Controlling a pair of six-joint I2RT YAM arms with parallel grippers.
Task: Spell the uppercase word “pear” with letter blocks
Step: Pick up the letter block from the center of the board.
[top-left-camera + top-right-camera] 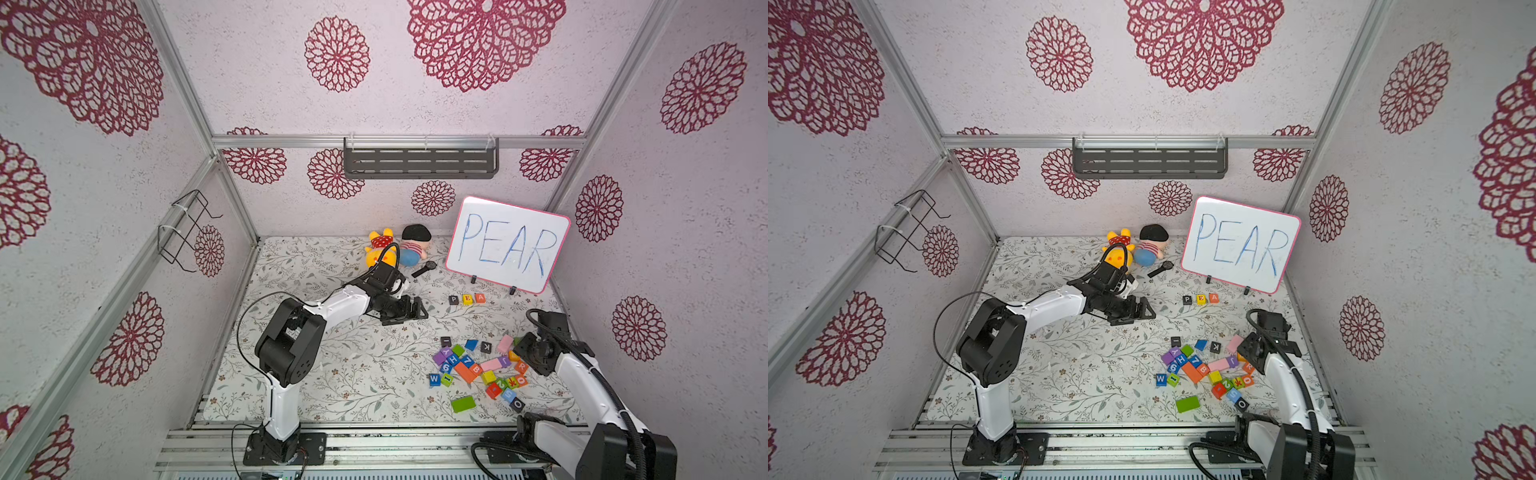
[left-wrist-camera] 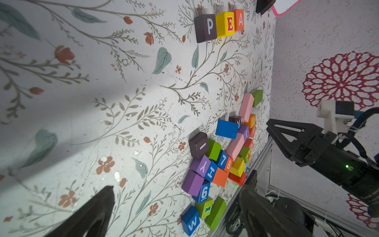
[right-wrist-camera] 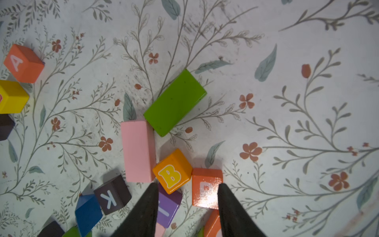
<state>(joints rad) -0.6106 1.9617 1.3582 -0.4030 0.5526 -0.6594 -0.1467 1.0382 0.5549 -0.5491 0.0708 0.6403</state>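
Three letter blocks stand in a row before the whiteboard: black P [image 1: 454, 299] [image 2: 206, 27], yellow E [image 1: 467, 299] [image 2: 225, 24], orange A [image 1: 480, 297] [image 3: 23, 62]. The orange-red R block [image 3: 207, 187] [image 1: 520, 366] lies flat at the right edge of the loose pile. My right gripper [image 3: 187, 187] [image 1: 522, 357] hangs open just above it. One finger is at the R's outer edge. The other is over a purple block [image 3: 169, 205], with a gap to the R. My left gripper [image 1: 417, 309] [image 2: 177, 189] is open and empty, left of the row.
The loose pile [image 1: 478, 370] holds several lettered cubes, among them an orange B [image 3: 173, 171] touching the R and a black K [image 3: 112, 194], plus pink [image 3: 138, 150] and green [image 3: 175, 102] oblongs. A whiteboard [image 1: 507, 243], plush toys [image 1: 380, 247] and a toy microphone [image 1: 424, 269] are at the back.
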